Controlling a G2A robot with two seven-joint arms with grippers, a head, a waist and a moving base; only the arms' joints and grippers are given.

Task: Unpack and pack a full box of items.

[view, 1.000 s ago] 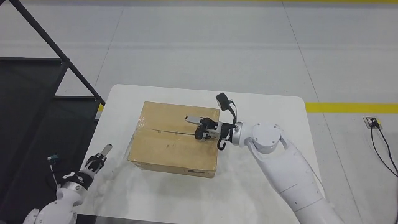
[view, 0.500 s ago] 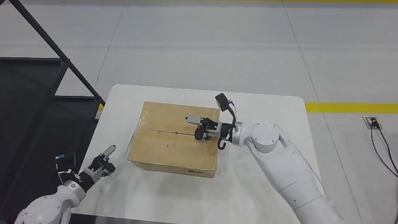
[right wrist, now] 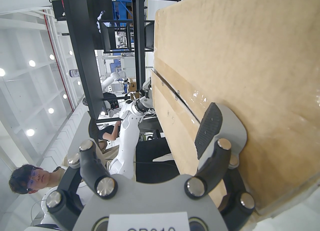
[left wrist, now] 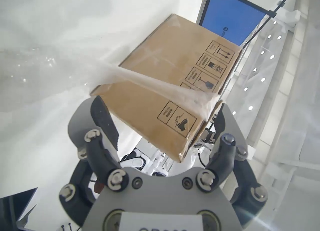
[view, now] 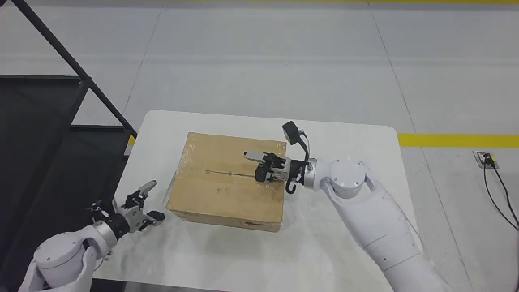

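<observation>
Top view: shut box (view: 231, 180) mid-worktop (view: 357, 146); right pincer (view: 258, 165) spread, stretched level over its taped seam; left pincer (view: 150, 204) spread, low beside near corner.
Left wrist view: fingers (left wrist: 103, 117) flanking box corner, apart.
Right wrist view: one pad (right wrist: 208, 128) over lid; contents hidden.

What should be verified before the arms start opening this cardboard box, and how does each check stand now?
1. Cardboard box sits fully on the table: ok.
2. Top flaps shut, with clear tape along the centre seam: ok.
3. Tape cut through: cannot tell.
4. Right gripper open, over the box top at the seam: ok.
5. Left gripper open, beside the box's left end and apart from it: ok.
6. Contents inside: cannot tell, the lid hides them.
</observation>
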